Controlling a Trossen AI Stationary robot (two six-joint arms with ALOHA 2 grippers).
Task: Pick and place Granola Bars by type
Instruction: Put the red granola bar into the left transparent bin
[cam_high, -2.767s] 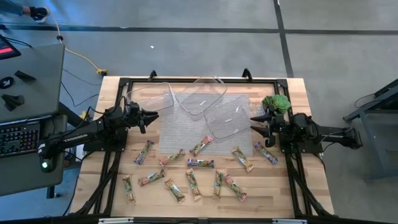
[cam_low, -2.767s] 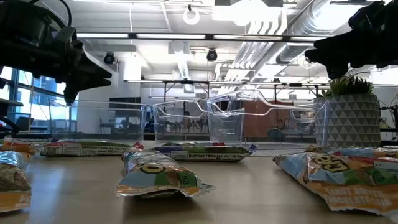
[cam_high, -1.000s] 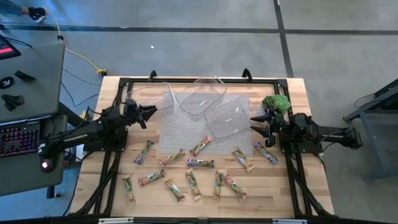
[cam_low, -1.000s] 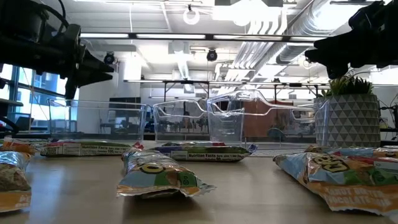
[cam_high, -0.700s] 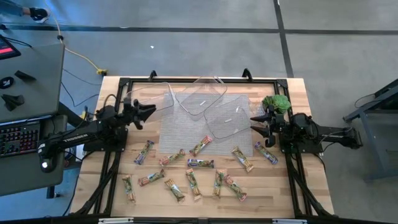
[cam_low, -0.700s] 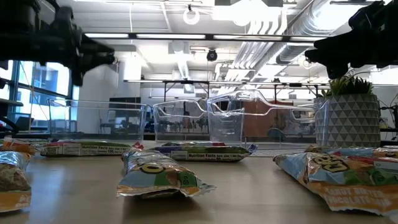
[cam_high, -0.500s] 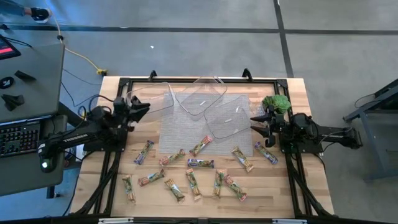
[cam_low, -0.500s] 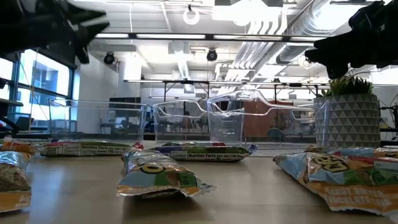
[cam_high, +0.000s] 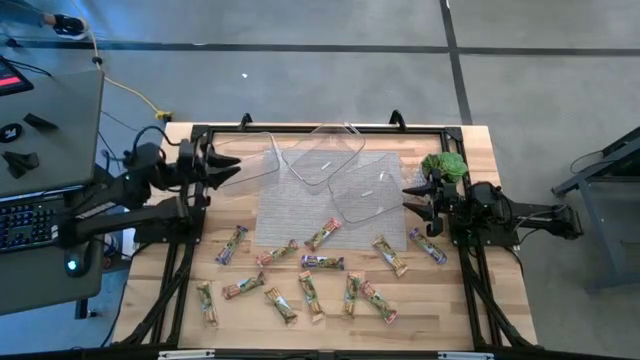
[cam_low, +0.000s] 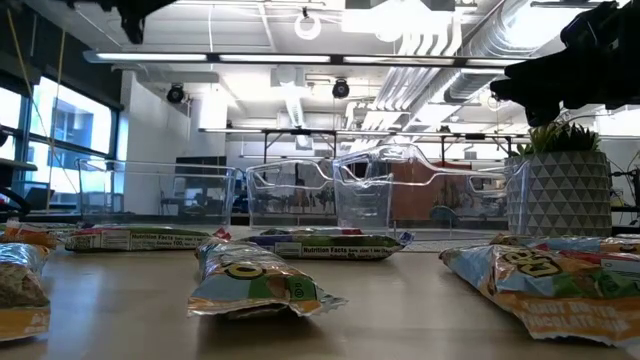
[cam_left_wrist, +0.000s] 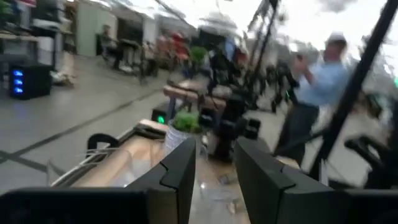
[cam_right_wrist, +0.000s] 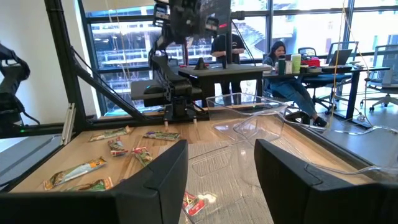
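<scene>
Your left gripper hung over the table's far left part, jaws apart and empty. Your right gripper waited beside the potted plant, jaws apart. The Granola Bars lay scattered across the table's near half.

My left gripper hangs over the table's left rear part, beside the leftmost of three tubs. My right gripper sits at the right edge, just beside the rightmost tub (whether touching, I cannot tell), with the potted plant behind it. The tubs stand in a row across the back, on a mesh mat. The granola bars lie scattered in front of the mat, between my arms.
</scene>
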